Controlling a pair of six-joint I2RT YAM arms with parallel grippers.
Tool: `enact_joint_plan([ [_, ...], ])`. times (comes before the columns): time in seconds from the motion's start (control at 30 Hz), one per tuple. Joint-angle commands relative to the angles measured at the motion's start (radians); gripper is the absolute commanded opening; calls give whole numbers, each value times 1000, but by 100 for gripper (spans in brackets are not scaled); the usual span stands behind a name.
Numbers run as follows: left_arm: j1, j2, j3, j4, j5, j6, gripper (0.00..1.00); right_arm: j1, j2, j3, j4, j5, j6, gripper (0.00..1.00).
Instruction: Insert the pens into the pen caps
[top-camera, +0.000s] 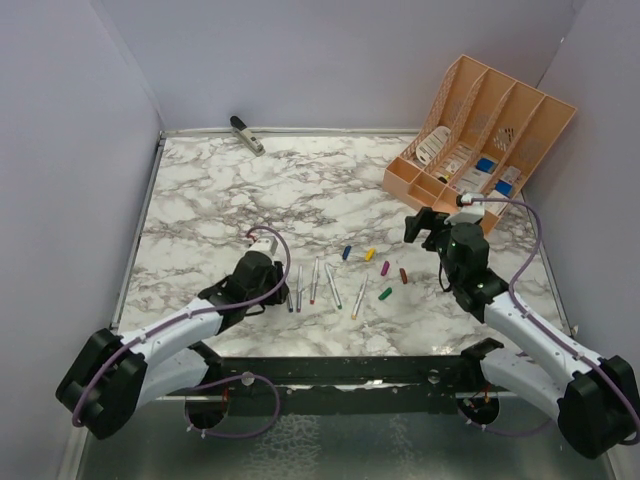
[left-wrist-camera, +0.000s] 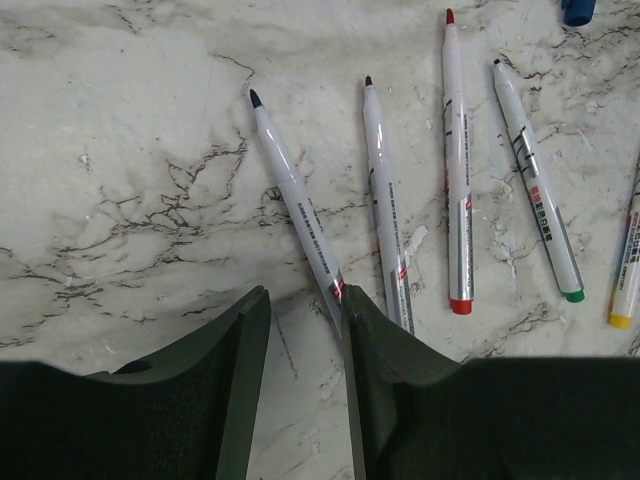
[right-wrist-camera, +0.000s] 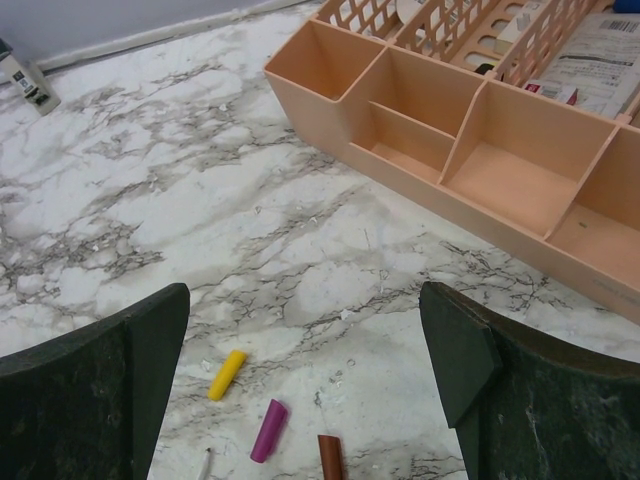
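While pens (top-camera: 315, 280) lie beside the caps (top-camera: 385, 268), an orange organizer (top-camera: 410, 193) stands behind

High rear view down onto table (top-camera: 300, 190), wrist views close above it, left sharing pens (left-wrist-camera: 455, 180), right caps (right-wrist-camera: 227, 374)

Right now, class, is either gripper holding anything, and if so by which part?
Nothing is held. The right gripper stands wide open. The left gripper shows bare table in its gap; the dark-tipped pen only meets one fingertip with its rear end.
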Motion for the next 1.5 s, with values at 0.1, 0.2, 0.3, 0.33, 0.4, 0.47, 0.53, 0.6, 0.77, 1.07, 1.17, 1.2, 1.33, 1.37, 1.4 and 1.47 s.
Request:
enact_joint_plan([
  [0.1, -71, 106, 54, -3, -119, -40, 36, 4, -23, -2, 1, -27, -10, 100],
  [0.2, -89, 141, 70, -8, -148, -49, 37, 4, -36, -8, 2, -38, -16, 100],
  [0.3, -102, 165, 86, -14, -169, -53, 36, 4, -48, -14, 1, -40, -16, 100],
  [0.33, -105, 173, 90, -18, -173, -55, 36, 4, -50, -15, 2, -40, -16, 100],
  [0.4, -111, 179, 92, -28, -178, -61, 36, 4, -54, -15, -1, -36, -18, 100],
  [0.47, -119, 176, 93, -52, -180, -73, 35, 4, -58, -13, -10, -29, -19, 100],
  [0.53, -129, 158, 89, -82, -180, -88, 35, 4, -65, -11, -17, -25, -18, 100],
  [0.6, -139, 128, 77, -111, -185, -107, 35, 4, -71, -11, -19, -22, -23, 100],
  [0.77, -149, 51, 46, -169, -195, -129, 35, 4, -80, -10, -17, -17, -21, 100],
  [1.07, -151, 111, 93, -216, -218, -102, 35, 4, -113, 8, -33, -11, -21, 100],
  [1.17, -157, 151, 114, -221, -234, -88, 35, 4, -131, 3, -32, -5, -25, 100],
  [1.2, -160, 162, 120, -224, -239, -81, 35, 4, -135, 2, -32, -1, -27, 100],
  [1.33, -167, 195, 138, -227, -248, -72, 35, 4, -150, -6, -32, 15, -21, 100],
  [1.37, -168, 203, 141, -227, -250, -71, 35, 4, -153, -7, -30, 18, -21, 100],
  [1.4, -169, 211, 144, -229, -251, -69, 35, 4, -154, -8, -29, 19, -20, 100],
  [1.47, -173, 224, 152, -237, -252, -70, 35, 4, -159, -7, -28, 21, -23, 100],
])
